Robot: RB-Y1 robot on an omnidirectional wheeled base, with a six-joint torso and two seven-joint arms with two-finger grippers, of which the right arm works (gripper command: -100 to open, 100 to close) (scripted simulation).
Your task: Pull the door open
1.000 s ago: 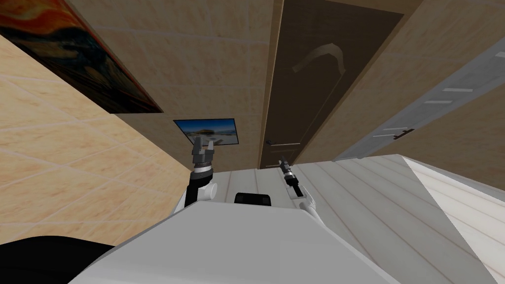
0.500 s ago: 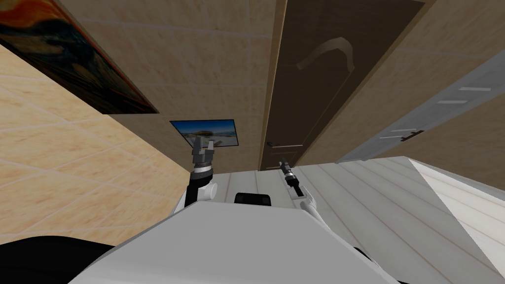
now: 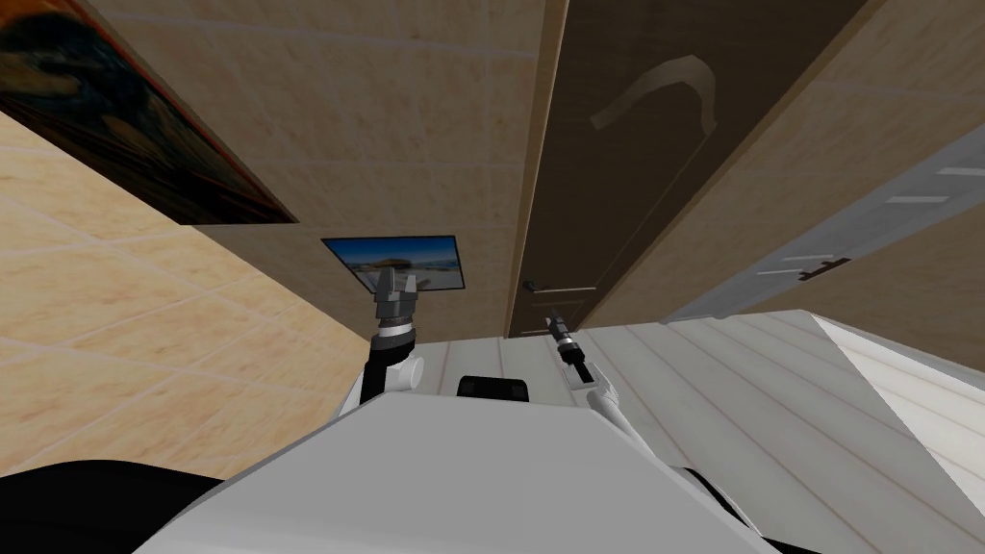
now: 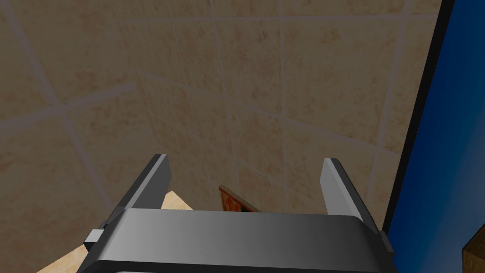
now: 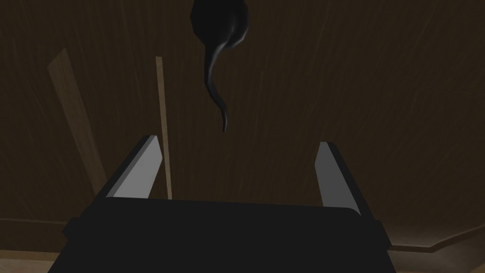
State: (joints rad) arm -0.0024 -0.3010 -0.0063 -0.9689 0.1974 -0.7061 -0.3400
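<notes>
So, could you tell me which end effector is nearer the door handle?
Right. The right end effector, open, points at the door with the handle just ahead. The left end effector is off to the side, by the picture on the wall.

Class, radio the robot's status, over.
Right hand open, short of the handle on the dark door. Left hand open, raised by the tiled wall. Nothing blocking.

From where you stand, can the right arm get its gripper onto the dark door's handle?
Probably yes. The right gripper is open and points at the dark door, whose handle hangs just ahead of it with nothing between them. It is not round the handle yet, so a short advance looks needed.
</notes>
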